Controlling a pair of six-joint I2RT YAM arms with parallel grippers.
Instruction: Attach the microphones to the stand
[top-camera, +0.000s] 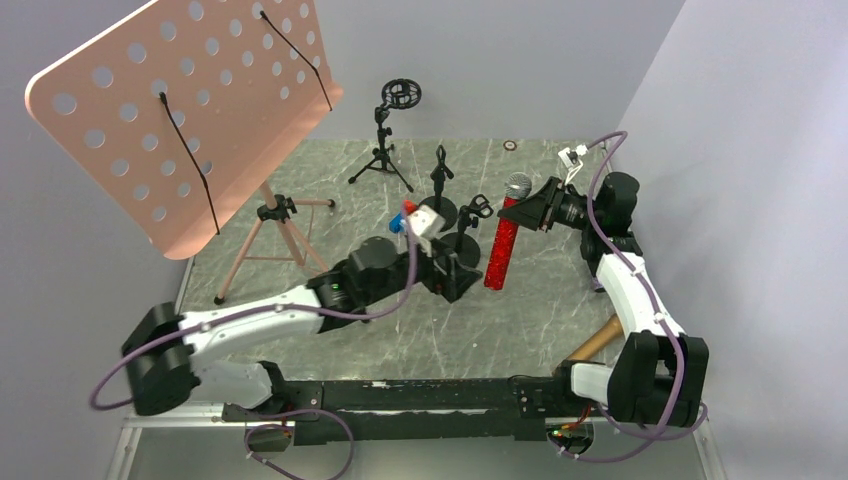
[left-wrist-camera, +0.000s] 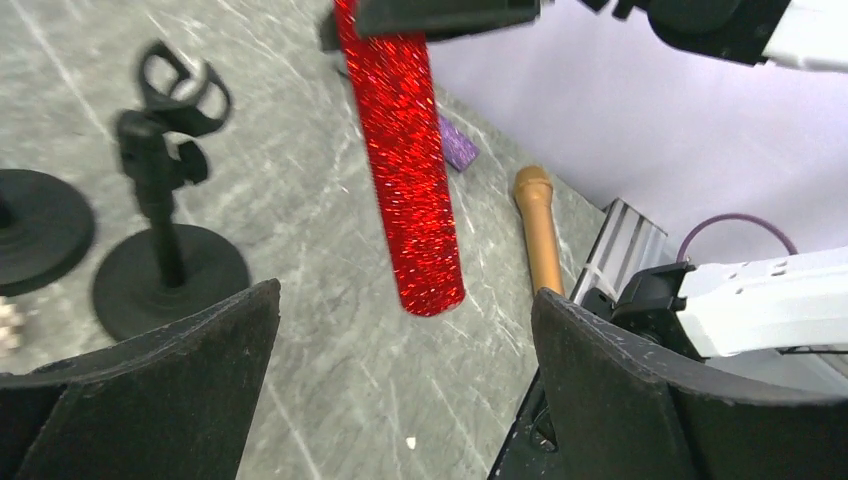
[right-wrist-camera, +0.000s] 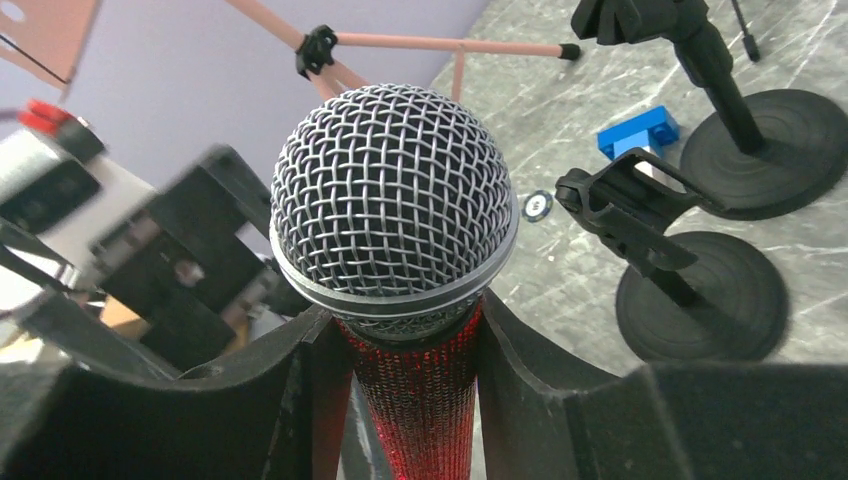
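The red glitter microphone (top-camera: 499, 250) with a silver grille (right-wrist-camera: 393, 200) stands upright, its base high over the table. My right gripper (top-camera: 535, 208) is shut on its neck just under the grille, as the right wrist view shows (right-wrist-camera: 410, 345). My left gripper (top-camera: 455, 277) is open and empty, high over the table just left of the microphone's base (left-wrist-camera: 420, 270). Two small black clip stands (top-camera: 478, 210) (top-camera: 440, 178) stand left of the microphone; the nearer clip (right-wrist-camera: 625, 205) is empty. The gold microphone (left-wrist-camera: 540, 230) lies by the right arm's base (top-camera: 597, 338). A purple glitter piece (left-wrist-camera: 458, 147) shows behind the red one.
A pink perforated music stand (top-camera: 190, 110) on a tripod fills the left. A black tripod stand with a shock mount (top-camera: 385, 130) stands at the back. A blue block (right-wrist-camera: 640, 130) lies near the far clip stand's round base (right-wrist-camera: 790, 135).
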